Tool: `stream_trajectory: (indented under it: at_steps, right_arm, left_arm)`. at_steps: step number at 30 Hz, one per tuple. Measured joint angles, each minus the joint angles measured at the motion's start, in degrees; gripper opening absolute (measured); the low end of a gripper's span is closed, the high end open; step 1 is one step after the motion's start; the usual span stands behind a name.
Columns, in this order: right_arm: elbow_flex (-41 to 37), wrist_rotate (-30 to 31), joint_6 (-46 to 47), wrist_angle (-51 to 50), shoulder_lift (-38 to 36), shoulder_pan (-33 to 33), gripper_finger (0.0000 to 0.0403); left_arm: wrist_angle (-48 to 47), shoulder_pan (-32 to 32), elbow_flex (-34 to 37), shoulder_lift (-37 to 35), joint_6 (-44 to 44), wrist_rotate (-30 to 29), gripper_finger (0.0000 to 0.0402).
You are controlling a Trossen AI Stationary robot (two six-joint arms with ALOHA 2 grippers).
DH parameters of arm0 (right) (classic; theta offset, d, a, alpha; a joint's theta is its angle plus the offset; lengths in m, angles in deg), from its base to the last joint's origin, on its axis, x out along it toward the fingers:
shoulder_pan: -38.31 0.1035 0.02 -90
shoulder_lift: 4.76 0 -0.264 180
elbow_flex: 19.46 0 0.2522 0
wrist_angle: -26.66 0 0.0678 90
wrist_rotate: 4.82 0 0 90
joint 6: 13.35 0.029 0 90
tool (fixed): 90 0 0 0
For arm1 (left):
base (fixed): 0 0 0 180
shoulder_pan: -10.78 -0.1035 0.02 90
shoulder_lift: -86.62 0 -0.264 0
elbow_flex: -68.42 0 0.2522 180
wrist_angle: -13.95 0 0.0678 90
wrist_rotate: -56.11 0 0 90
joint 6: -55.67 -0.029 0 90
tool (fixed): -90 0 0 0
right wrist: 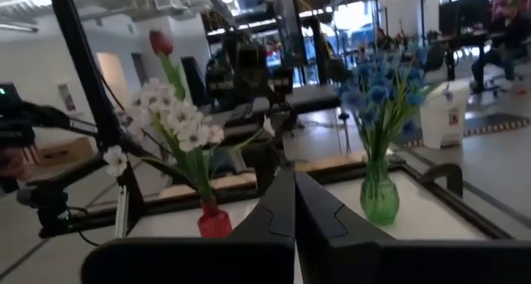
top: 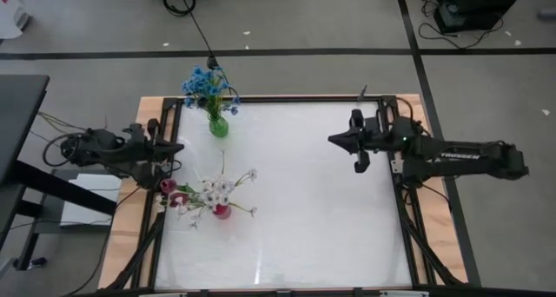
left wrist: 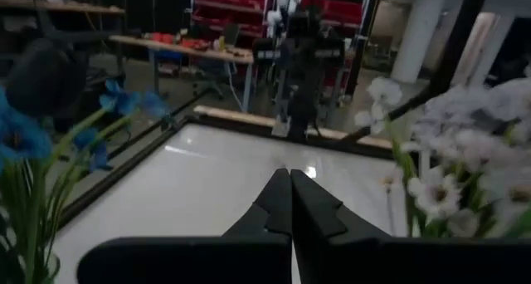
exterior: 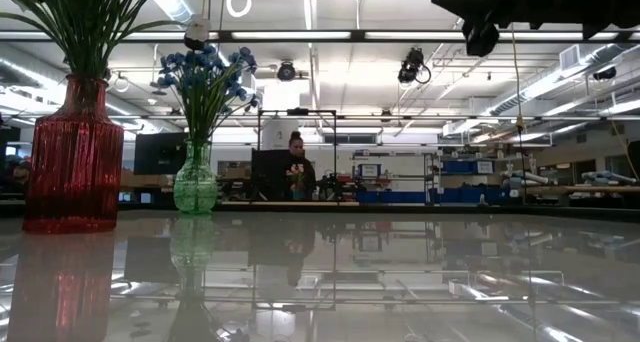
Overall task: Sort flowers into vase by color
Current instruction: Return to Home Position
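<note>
Blue flowers (top: 207, 85) stand with their stems in a green glass vase (top: 218, 126) near the table's far left; the blue flowers (right wrist: 383, 93) and green vase (right wrist: 379, 197) also show in the right wrist view. White blossoms (top: 217, 190) and pink-red tulip buds (top: 172, 193) stand in a red vase (top: 222, 211) at the left; this red vase (exterior: 73, 157) looms close in the low view. My left gripper (top: 180, 147) is shut and hovers at the left edge between the vases. My right gripper (top: 334, 139) is shut, at the right side, holding nothing.
A black frame (top: 408, 193) runs around the white table top (top: 313, 210), with wooden edging outside it. The middle and near parts of the table top lie bare. A person (exterior: 297, 167) sits in the room beyond the far edge.
</note>
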Motion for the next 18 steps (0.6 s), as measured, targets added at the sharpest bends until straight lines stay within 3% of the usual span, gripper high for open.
stream_trajectory:
  at_steps: [9, 18]
  right_arm:
    - [0.0, -10.3, 1.2, -0.1, -2.5, -7.7, 0.0003]
    - [0.0, -14.7, 3.0, -0.1, -0.8, -8.0, 0.0002]
  left_arm:
    - [9.7, 0.0, 9.7, 0.0, 1.0, -0.3, 0.0000]
    - [16.4, -3.4, 18.8, 0.0, 2.1, 0.4, 0.0000]
